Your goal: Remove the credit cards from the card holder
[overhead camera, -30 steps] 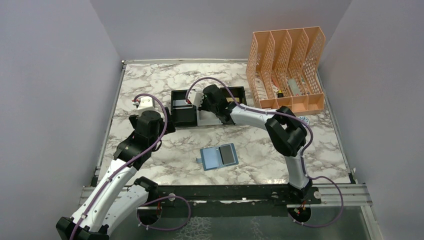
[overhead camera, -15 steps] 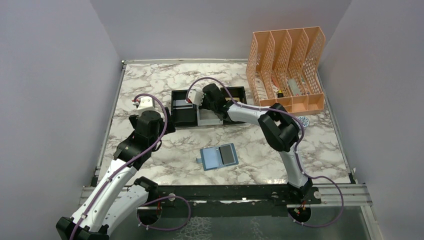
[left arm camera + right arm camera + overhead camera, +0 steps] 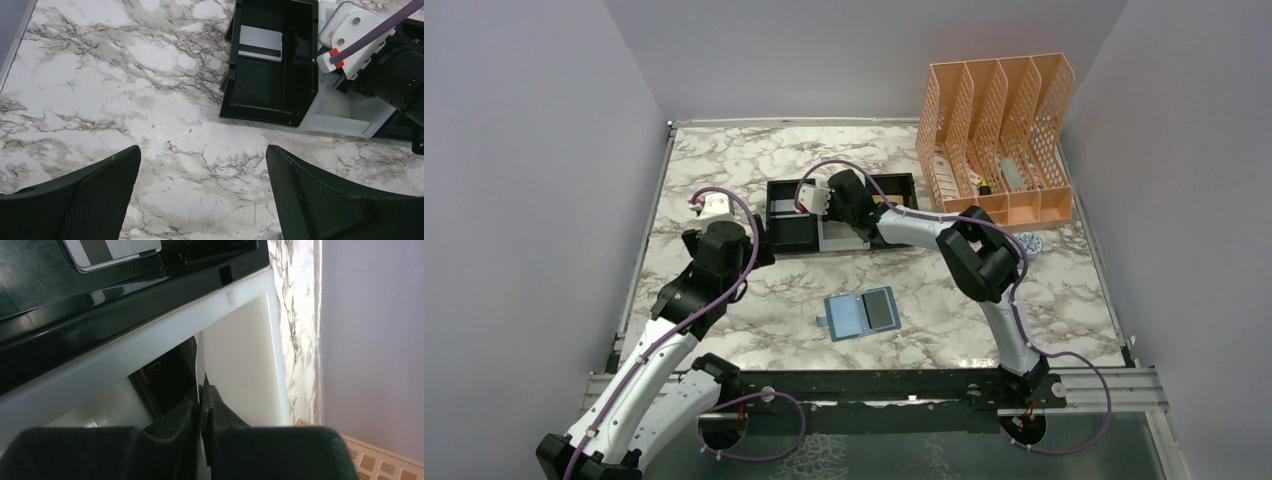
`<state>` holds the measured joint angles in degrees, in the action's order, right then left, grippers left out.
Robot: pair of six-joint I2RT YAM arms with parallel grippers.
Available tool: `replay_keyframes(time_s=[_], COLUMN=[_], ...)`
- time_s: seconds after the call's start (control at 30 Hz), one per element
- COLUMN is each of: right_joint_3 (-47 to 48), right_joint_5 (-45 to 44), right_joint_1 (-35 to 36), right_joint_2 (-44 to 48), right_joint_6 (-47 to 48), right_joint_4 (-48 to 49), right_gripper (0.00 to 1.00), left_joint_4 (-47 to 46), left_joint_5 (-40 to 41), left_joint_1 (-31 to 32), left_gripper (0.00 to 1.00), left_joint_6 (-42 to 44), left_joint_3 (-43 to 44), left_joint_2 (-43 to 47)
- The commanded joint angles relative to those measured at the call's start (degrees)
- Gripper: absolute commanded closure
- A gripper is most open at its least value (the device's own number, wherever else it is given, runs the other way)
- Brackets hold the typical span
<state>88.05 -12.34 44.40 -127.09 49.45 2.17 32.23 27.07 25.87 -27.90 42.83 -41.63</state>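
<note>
One silvery-grey plastic card with a dark stripe [image 3: 259,43] lies flat in the black left compartment of the black-and-white three-compartment plastic tray [image 3: 260,114]; I count it as out. My right claw [image 3: 201,390] hangs over the white middle compartment, clenched on a thin card [image 3: 198,360] seen edge-on between the pads. Whether the black gold-lettered face [image 3: 165,382] just left of that edge is the same card or another beneath it, I cannot tell. My left claw [image 3: 202,187] hovers released, jaws wide, over the white marble-patterned table [image 3: 100,75] just beside the tray, holding nothing. The small flat blue bifold card holder [image 3: 861,314] lies open nearer my bases, well apart from the tray; its right panel shows a dark grey card [image 3: 882,309] not yet drawn. Judgement: past halfway. The held card is to be dropped, then at least one more pulled.
</note>
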Motion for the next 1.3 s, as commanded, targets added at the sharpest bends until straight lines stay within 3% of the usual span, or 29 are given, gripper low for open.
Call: replay_keyframes(time_s=[0.0, 0.27, 0.43, 0.8, 1.27], right_joint_3=[0.63, 0.68, 0.12, -0.84, -2.0], right_joint_5=[0.99, 2.19, 2.02, 5.76, 7.25], right_joint_1=[-0.29, -0.29, -0.29, -0.37, -0.38], right_joint_2=[-0.44, 0.42, 1.33, 3.97, 6.09], right_joint_6=[0.51, -0.34, -0.79, -3.72, -4.83], right_joint_4=[0.01, -2.27, -2.51, -2.57, -1.47], right_gripper=[0.89, 0.59, 0.49, 0.41, 0.39], left_joint_4=[-0.11, -0.1, -0.09, -0.06, -0.08], left_joint_5=[0.96, 0.64, 0.32, -0.36, -1.26], left_joint_1=[-0.32, -0.32, -0.31, -0.36, -0.3], left_gripper=[0.01, 0.01, 0.01, 0.01, 0.01], left_joint_6=[0.22, 0.3, 0.35, 0.48, 0.57], left_joint_3=[-0.51, -0.47, -0.44, -0.38, -0.38], left_joint_2=[0.24, -0.29, -0.67, -1.49, -2.07])
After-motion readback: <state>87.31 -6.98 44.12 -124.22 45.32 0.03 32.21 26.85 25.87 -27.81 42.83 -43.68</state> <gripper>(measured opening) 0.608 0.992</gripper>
